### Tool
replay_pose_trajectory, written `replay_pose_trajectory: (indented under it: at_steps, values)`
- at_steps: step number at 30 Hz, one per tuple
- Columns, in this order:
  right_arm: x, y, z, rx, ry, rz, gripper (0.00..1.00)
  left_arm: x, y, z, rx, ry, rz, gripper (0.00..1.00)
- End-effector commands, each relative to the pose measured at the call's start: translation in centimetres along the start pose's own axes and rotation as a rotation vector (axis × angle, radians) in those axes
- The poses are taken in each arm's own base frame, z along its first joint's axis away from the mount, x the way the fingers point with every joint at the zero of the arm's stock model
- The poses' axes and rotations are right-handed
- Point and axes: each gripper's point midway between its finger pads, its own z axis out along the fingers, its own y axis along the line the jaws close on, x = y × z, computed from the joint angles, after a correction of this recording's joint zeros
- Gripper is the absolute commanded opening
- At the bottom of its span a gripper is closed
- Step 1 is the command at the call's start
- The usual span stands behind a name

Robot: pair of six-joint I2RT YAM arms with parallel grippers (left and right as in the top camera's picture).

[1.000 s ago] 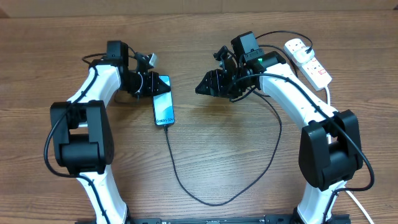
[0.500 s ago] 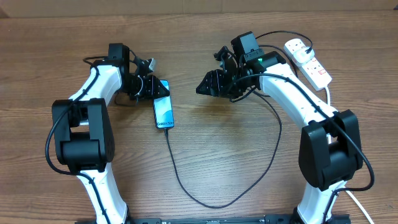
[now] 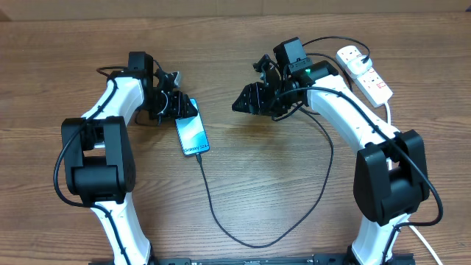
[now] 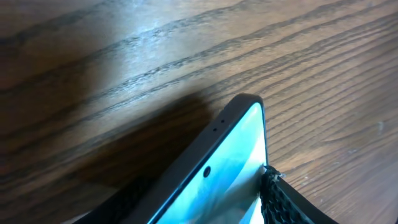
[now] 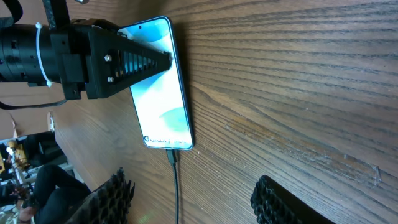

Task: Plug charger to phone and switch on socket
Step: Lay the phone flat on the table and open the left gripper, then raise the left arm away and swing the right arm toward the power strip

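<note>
My left gripper point(image 3: 180, 107) part open at top end of phone point(image 3: 192, 133); charger point(image 3: 213, 213) plugged into phone's bottom edge — my right gripper point(image 3: 237, 104) fingers apart, over tabletop point(image 3: 250, 177)

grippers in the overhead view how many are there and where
2. The left gripper is part open at the far end of the phone, left of centre. The right gripper is open, apart from the phone, to its right.

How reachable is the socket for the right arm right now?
Probably yes. The right gripper is open and empty, and nothing blocks the socket; it lies behind the gripper, so the arm must fold back.
</note>
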Motion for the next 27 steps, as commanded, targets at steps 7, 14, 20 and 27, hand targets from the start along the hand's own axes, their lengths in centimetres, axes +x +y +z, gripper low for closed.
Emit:
replay_pose_trajectory:
  at_steps: [7, 14, 20, 27]
  values:
    - [-0.6, 1.6, -1.6, -0.006, -0.045, -0.046, 0.63, -0.2, 2.6, -0.7, -0.159, 0.002, -0.011, 0.52]
    - [-0.6, 1.6, -1.6, -0.007, -0.044, -0.046, 0.63, 0.1, 5.0, -1.3, -0.300, 0.009, -0.048, 0.54]
    - [-0.6, 1.5, -1.6, -0.006, -0.044, -0.046, 0.62, 0.1, 5.2, -1.3, -0.315, 0.009, -0.047, 0.64]
    - [-0.8, 1.1, -1.6, 0.018, -0.055, -0.046, 0.62, -0.4, 5.1, -1.7, -0.315, -0.001, -0.045, 0.61]
